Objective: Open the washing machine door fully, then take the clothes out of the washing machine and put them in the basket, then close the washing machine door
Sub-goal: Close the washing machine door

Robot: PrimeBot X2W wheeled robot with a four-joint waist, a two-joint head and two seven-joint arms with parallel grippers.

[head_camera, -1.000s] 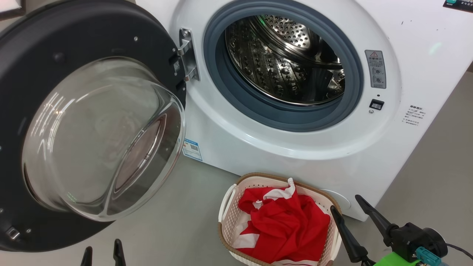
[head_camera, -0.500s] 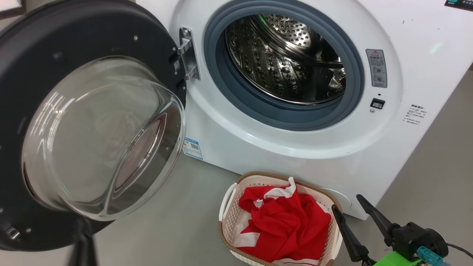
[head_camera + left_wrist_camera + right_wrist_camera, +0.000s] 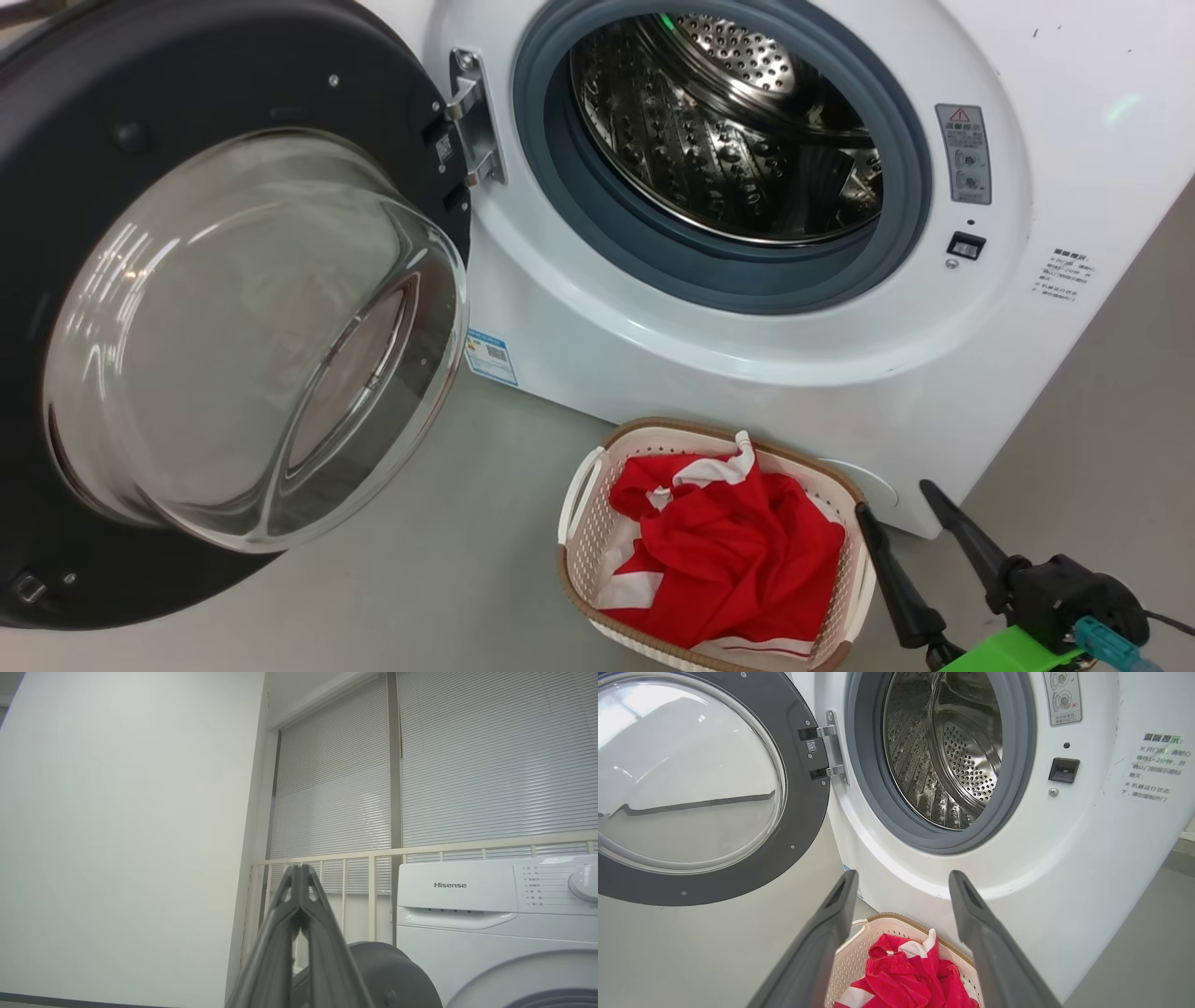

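The washing machine (image 3: 747, 373) stands with its door (image 3: 187, 75) swung wide to the left, the glass bowl facing me. Its steel drum (image 3: 728, 121) holds no fabric that I can see. Red and white clothes (image 3: 738, 560) lie bunched in the cream basket (image 3: 583, 551) on the floor in front of the machine. My right gripper (image 3: 894, 501) is open just right of the basket's rim; in its wrist view the gripper (image 3: 903, 877) stands above the basket (image 3: 854, 961) and clothes (image 3: 915, 980). My left gripper (image 3: 301, 872) is shut on nothing, pointing up beside the door's edge (image 3: 397, 975).
Grey floor (image 3: 448, 560) spreads between the door and the basket. The left wrist view takes in a white wall (image 3: 131, 835), window blinds (image 3: 467, 765), a pale railing (image 3: 373, 854) and the machine's control panel (image 3: 467, 886). A latch slot (image 3: 965, 245) sits right of the drum opening.
My left gripper, open at the head view's bottom edge a second ago, has shut and gone from that view. The head camera has shifted a little; basket and door stay put.
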